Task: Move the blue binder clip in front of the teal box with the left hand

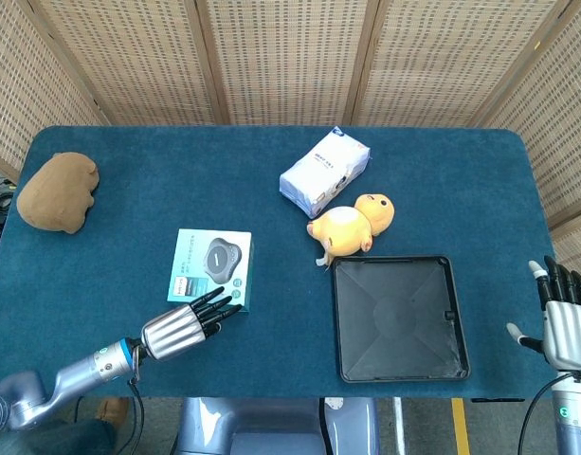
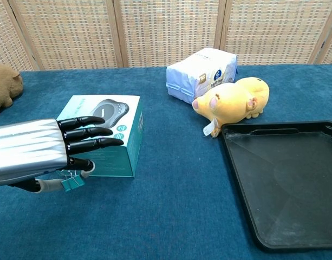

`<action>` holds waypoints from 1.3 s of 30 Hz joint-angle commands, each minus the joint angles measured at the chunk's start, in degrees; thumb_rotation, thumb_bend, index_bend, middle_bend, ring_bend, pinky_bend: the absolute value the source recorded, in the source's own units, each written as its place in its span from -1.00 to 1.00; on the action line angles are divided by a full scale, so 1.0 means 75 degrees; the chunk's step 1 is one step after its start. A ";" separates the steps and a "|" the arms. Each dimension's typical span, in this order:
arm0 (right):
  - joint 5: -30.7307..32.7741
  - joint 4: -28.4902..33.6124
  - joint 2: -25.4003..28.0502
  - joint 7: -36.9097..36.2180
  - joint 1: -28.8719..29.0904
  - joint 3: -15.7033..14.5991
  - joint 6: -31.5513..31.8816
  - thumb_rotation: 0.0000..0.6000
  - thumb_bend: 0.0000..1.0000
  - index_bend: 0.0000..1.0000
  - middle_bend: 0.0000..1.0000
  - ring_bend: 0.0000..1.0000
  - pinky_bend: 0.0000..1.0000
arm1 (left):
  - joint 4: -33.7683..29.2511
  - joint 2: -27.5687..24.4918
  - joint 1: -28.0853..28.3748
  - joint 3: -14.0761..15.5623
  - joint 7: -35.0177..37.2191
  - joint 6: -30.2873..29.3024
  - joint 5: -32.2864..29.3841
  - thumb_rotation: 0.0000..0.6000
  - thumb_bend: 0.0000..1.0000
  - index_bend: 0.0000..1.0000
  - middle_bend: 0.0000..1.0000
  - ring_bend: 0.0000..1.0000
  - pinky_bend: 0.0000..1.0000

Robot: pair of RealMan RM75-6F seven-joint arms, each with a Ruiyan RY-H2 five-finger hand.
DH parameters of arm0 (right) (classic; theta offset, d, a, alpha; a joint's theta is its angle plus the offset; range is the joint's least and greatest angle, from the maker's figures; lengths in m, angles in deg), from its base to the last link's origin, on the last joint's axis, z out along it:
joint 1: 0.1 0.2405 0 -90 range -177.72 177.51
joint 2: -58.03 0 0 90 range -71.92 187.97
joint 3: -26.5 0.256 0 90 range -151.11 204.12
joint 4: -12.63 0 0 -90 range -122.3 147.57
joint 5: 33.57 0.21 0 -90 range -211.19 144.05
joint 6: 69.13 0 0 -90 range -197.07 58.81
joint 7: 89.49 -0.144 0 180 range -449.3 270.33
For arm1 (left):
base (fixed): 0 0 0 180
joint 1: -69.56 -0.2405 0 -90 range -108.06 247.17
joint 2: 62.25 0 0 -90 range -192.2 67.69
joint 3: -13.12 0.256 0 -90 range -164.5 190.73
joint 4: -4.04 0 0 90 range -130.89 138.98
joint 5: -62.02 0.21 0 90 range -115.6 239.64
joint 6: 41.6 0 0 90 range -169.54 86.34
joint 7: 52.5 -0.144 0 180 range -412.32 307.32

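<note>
Clip count: we see one blue binder clip (image 2: 72, 182), pinched under our left hand (image 2: 44, 151) just before one teal box (image 2: 106, 135). Our right hand (image 1: 565, 318) holds nothing, fingers apart, beside one black tray (image 1: 442, 365).

We log the teal box (image 1: 210, 269) left of centre, with the left hand (image 1: 180, 328) just below it at lower left. Under that hand the blue binder clip (image 2: 71, 181) sits at the box's near face in the chest view. The tray (image 1: 398, 317) fills lower right; the plush duck (image 1: 352, 224) touches its upper left corner, the tissue pack (image 1: 324, 172) behind. A brown lump (image 1: 57, 191) lies upper left. The right hand (image 1: 565, 320) sits at the frame's right edge.
</note>
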 commanded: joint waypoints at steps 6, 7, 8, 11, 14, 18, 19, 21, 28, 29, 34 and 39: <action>-0.0002 -0.0003 -0.0027 0.0048 0.0002 -0.0005 0.0012 1.00 -1.00 -0.83 -1.00 -1.00 -1.00 | 0.1205 0.0694 0.0023 0.0111 -0.1021 -0.0391 0.0453 1.00 -0.27 0.23 -1.00 -1.00 -1.00; 0.0002 0.0000 -0.0024 0.0044 0.0001 -0.0006 0.0007 1.00 -1.00 -0.83 -1.00 -1.00 -1.00 | 0.1335 0.0774 0.0020 0.0120 -0.1080 -0.0450 0.0464 1.00 -0.27 0.23 -1.00 -1.00 -1.00; 0.0001 0.0002 -0.0023 0.0044 0.0001 -0.0008 0.0004 1.00 -1.00 -0.83 -1.00 -1.00 -1.00 | 0.1433 0.0828 0.0020 0.0134 -0.1134 -0.0510 0.0491 1.00 -0.27 0.23 -1.00 -1.00 -1.00; 0.0012 -0.0007 -0.0020 0.0037 0.0002 -0.0005 -0.0005 1.00 -1.00 -0.83 -1.00 -1.00 -1.00 | 0.1808 0.1029 0.0020 0.0213 -0.1389 -0.0822 0.0688 1.00 -0.27 0.23 -1.00 -1.00 -1.00; 0.0013 -0.0010 -0.0022 0.0044 0.0007 -0.0008 -0.0016 1.00 -1.00 -0.83 -1.00 -1.00 -1.00 | 0.2084 0.1163 0.0039 0.0289 -0.1631 -0.0935 0.0794 1.00 -0.27 0.23 -1.00 -1.00 -1.00; 0.0005 -0.0004 -0.0024 0.0051 0.0006 -0.0011 -0.0009 1.00 -1.00 -0.83 -1.00 -1.00 -1.00 | 0.2302 0.1292 0.0050 0.0330 -0.1890 -0.1031 0.0844 1.00 -0.27 0.23 -1.00 -1.00 -1.00; 0.0009 -0.0001 -0.0023 0.0051 0.0005 -0.0009 -0.0008 1.00 -1.00 -0.83 -1.00 -1.00 -1.00 | 0.2357 0.1325 0.0049 0.0336 -0.1949 -0.1066 0.0838 1.00 -0.28 0.23 -1.00 -1.00 -1.00; 0.0015 -0.0002 -0.0022 0.0048 0.0004 -0.0007 -0.0009 1.00 -1.00 -0.83 -1.00 -1.00 -1.00 | 0.2426 0.1368 0.0045 0.0358 -0.2042 -0.1106 0.0834 1.00 -0.27 0.23 -1.00 -1.00 -1.00; 0.0011 -0.0001 -0.0016 0.0036 0.0007 -0.0005 -0.0013 1.00 -1.00 -0.83 -1.00 -1.00 -1.00 | 0.2512 0.1463 0.0060 0.0421 -0.2368 -0.1045 0.0746 1.00 -0.29 0.20 -1.00 -1.00 -1.00; 0.0014 -0.0001 -0.0014 0.0029 0.0004 -0.0004 -0.0011 1.00 -1.00 -0.83 -1.00 -1.00 -1.00 | 0.2501 0.1470 0.0076 0.0444 -0.2377 -0.1037 0.0743 1.00 -0.30 0.19 -1.00 -1.00 -1.00; 0.0016 0.0001 -0.0011 0.0028 0.0006 -0.0006 -0.0019 1.00 -1.00 -0.83 -1.00 -1.00 -1.00 | 0.2456 0.1478 0.0124 0.0481 -0.2393 -0.1032 0.0696 1.00 -0.48 -0.06 -1.00 -1.00 -1.00; 0.0038 0.0019 -0.0006 0.0025 -0.0001 0.0018 0.0007 1.00 -1.00 -0.83 -1.00 -1.00 -1.00 | 0.2425 0.1427 0.0163 0.0548 -0.2377 -0.1108 0.0680 1.00 -0.57 -0.25 -1.00 -1.00 -1.00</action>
